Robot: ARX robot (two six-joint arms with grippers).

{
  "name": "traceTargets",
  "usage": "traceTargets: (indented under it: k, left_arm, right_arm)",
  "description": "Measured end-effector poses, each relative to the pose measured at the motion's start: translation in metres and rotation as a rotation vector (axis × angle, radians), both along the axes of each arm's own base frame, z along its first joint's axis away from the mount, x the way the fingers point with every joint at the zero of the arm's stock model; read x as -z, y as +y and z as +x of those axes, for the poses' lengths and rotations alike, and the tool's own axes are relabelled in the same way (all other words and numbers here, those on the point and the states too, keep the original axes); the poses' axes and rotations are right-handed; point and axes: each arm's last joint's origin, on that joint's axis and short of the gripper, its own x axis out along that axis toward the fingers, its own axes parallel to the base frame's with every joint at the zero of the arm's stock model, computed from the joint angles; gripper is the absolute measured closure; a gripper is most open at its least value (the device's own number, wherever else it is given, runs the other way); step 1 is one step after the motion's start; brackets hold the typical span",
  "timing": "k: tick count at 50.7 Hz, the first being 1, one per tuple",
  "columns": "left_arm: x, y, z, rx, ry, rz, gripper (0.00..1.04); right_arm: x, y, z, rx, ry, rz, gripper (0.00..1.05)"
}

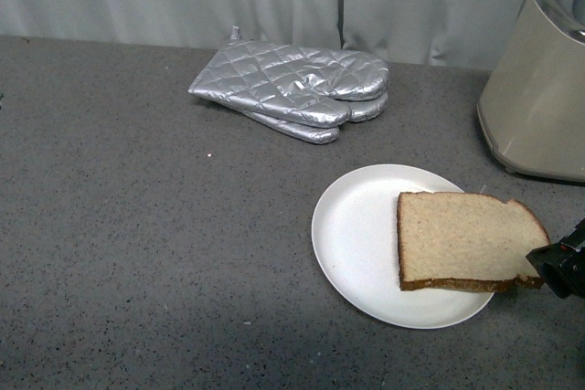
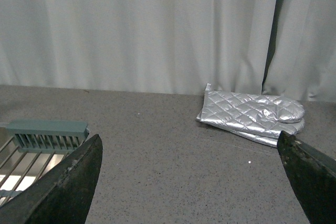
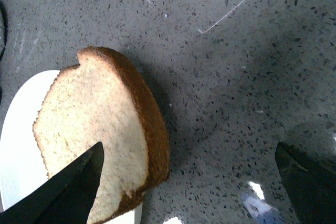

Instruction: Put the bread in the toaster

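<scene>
A tan slice of bread (image 1: 462,239) with a brown crust lies flat on a white plate (image 1: 356,244), its crust end hanging over the plate's right rim. The beige toaster (image 1: 539,89) with a silver top stands behind it at the right edge. My right gripper (image 1: 559,267) is at the bread's overhanging end. In the right wrist view it (image 3: 189,182) is open; one finger (image 3: 68,192) is over the bread (image 3: 94,124) and the other over bare counter. My left gripper (image 2: 189,182) is open above the counter, holding nothing.
Two quilted silver oven mitts (image 1: 292,89) lie stacked at the back centre, also in the left wrist view (image 2: 252,116). A grey-green frame with a wire rack (image 2: 47,132) sits by the left gripper. A grey curtain hangs behind the speckled counter.
</scene>
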Motion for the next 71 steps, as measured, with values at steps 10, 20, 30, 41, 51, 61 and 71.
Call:
traceTargets:
  k: [10, 20, 30, 41, 51, 61, 71]
  left_arm:
    - [0.0, 0.0, 0.0, 0.0, 0.0, 0.0, 0.07]
    - [0.0, 0.0, 0.0, 0.0, 0.0, 0.0, 0.07]
    - [0.0, 0.0, 0.0, 0.0, 0.0, 0.0, 0.07]
    - [0.0, 0.0, 0.0, 0.0, 0.0, 0.0, 0.07]
    - [0.0, 0.0, 0.0, 0.0, 0.0, 0.0, 0.07]
    - [0.0, 0.0, 0.0, 0.0, 0.0, 0.0, 0.07]
    - [0.0, 0.0, 0.0, 0.0, 0.0, 0.0, 0.07]
  right_arm:
    - [0.001, 0.003, 0.017, 0.007, -0.005, 0.008, 0.09]
    - [0.003, 0.011, 0.033, -0.005, 0.001, -0.002, 0.09]
    - [0.004, 0.017, 0.041, -0.011, 0.007, -0.002, 0.28]
    - [-0.004, 0.017, 0.042, -0.005, -0.002, 0.006, 0.61]
    - [-0.029, 0.019, 0.044, -0.007, -0.058, 0.024, 0.93]
    - [-0.074, 0.028, 0.05, -0.019, -0.148, 0.054, 1.03]
    - [-0.156, 0.024, 0.068, 0.025, -0.339, 0.081, 1.03]
